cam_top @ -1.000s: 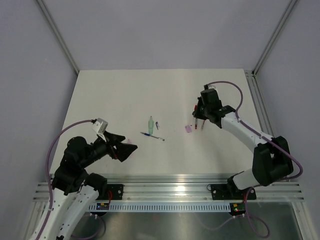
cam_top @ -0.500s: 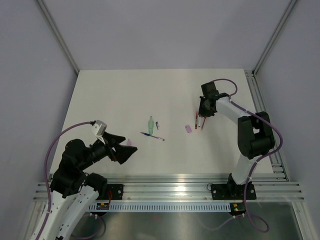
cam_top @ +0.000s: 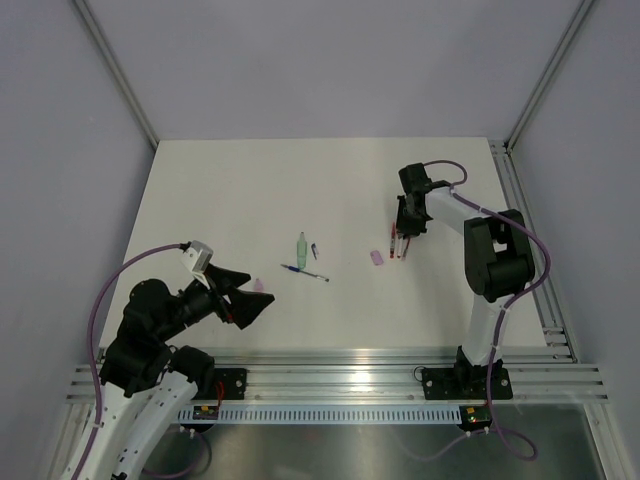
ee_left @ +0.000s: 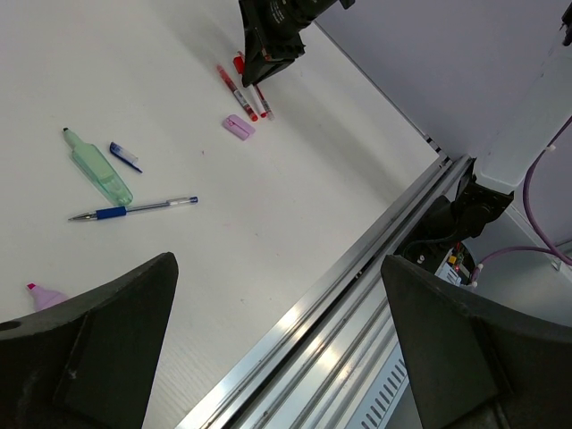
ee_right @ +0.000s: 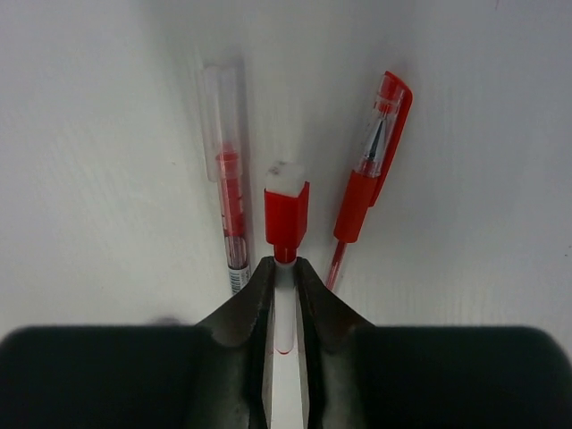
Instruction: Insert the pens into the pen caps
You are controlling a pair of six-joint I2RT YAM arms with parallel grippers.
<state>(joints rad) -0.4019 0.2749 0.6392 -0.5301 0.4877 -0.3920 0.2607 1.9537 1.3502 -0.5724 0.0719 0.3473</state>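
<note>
Now clamping the right gripper (ee_right: 284, 268) on a white-barrelled, red-collared pen (ee_right: 286, 213) lying on the surface (ee_right: 89, 134) between two other red pens (ee_right: 228, 206) — likely the pick-up step — next needing a straight lift clear of both, with the left gripper (ee_left: 277, 268) spread wide.

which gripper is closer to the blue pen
Left. The left gripper is just near-left of the blue pen; the right gripper, clamping a red pen, is off to its far right.

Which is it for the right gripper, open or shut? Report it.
Shut. The right gripper clamps the red-ended pen: in the right wrist view its fingers press both sides of the white barrel, no gap.
</note>
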